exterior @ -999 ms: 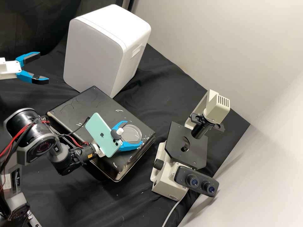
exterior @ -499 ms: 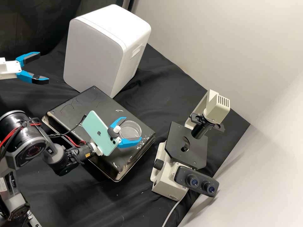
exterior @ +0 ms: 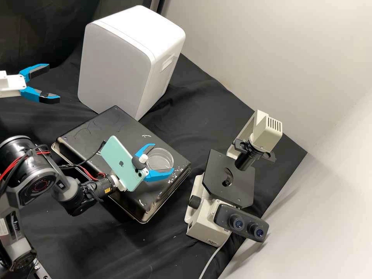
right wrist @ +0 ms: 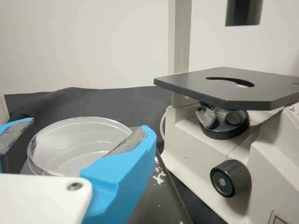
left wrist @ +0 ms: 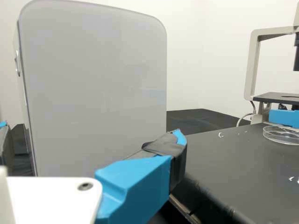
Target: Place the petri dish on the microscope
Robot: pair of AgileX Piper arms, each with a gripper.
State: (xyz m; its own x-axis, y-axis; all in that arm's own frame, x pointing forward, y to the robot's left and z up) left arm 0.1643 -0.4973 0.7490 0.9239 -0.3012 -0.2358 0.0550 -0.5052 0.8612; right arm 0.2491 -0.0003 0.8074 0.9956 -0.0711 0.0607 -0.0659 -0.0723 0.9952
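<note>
The right end effector is grasping the dish, its blue fingers pressing on opposite sides of the rim, near the 3 o'clock corner of the tray; the microscope's stage is lying at about 3 o'clock from the dish, apart and sitting higher, so the carry is likely needing a lift first; the left end effector is hanging spread open at 10 o'clock, well apart, making the right arm much the nearer.

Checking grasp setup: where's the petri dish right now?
High view: petri dish on the black tray, gripped by the right gripper, left of the microscope.
</note>
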